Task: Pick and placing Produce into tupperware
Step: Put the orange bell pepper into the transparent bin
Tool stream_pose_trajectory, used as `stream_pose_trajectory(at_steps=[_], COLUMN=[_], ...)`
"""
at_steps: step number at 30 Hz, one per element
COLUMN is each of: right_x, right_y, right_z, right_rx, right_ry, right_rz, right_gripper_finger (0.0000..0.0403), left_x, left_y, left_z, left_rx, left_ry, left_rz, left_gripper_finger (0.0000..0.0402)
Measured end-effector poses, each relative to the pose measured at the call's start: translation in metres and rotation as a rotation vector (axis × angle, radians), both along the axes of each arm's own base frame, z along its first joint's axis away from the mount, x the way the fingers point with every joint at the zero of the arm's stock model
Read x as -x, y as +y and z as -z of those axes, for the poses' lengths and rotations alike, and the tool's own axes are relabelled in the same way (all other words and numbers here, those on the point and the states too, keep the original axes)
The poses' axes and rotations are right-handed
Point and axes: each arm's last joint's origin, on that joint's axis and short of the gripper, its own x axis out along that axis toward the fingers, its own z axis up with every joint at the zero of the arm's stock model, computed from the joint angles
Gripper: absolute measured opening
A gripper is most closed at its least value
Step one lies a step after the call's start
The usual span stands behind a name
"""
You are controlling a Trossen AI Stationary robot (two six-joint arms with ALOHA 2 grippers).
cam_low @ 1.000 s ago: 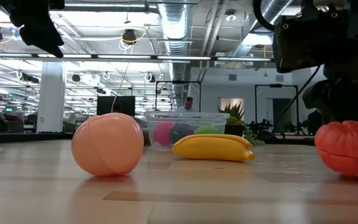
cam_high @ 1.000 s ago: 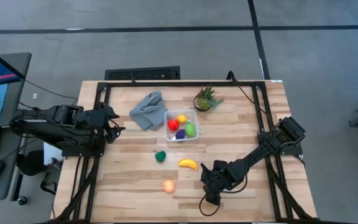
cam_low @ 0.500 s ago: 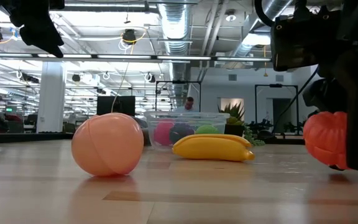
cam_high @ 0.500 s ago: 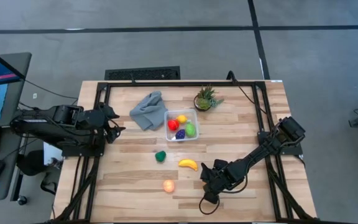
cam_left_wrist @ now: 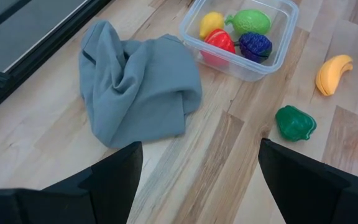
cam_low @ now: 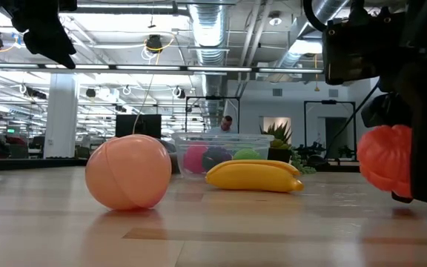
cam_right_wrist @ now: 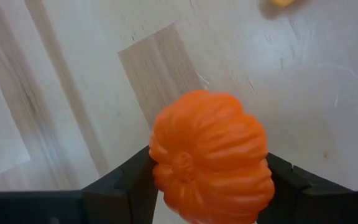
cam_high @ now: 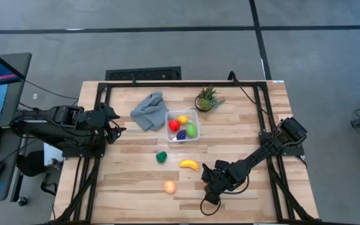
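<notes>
My right gripper (cam_right_wrist: 210,180) is near the table's near edge, right of the middle (cam_high: 210,185), shut on an orange ribbed pumpkin (cam_right_wrist: 210,155); the arm hides the pumpkin from above. The clear tupperware (cam_high: 182,126) holds red, yellow, green and purple pieces. A yellow banana (cam_high: 189,165), a dark green pepper (cam_high: 161,157) and a peach ball (cam_high: 169,186) lie on the wood. My left gripper (cam_left_wrist: 197,180) waits open at the table's left side (cam_high: 114,125). My right gripper pinches the orange pumpkin between its two fingers (cam_right_wrist: 129,183), one on each of its opposite ribbed sides (cam_right_wrist: 160,155). The fingers come slanting down from above. The pumpkin (cam_low: 384,159) hangs just clear of the table top.
A crumpled grey cloth (cam_high: 149,110) lies left of the tupperware, and a spiky green potted plant (cam_high: 206,100) stands by the far edge. Bare wood stretches along the table's near left part and its right side.
My right gripper has closed a little with the pumpkin in its hold. The pumpkin, which rested on the wood a second ago, now hangs just above it and has shifted slightly toward the banana.
</notes>
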Motion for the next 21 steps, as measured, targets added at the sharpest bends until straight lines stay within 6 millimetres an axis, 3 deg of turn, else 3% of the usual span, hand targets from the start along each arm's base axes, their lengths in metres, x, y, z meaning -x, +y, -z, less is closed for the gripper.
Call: stream_pose_trajectory(at_steps=[7,21], right_x=[-0.002,0.011], right_y=[0.0,-0.01], right_z=[-0.002,-0.035], right_rx=[0.009,0.128], right_ry=[-0.037,-0.136], right_rz=[0.04,0.134], right_gripper_finger=[0.0225,0.0196], left_x=[0.0,0.0], left_y=[0.0,0.0], left_z=[0.0,0.0], left_rx=[0.004,0.0], left_ry=[-0.002,-0.003], left_rz=[-0.003,-0.007], left_gripper_finger=[0.0308,0.0308])
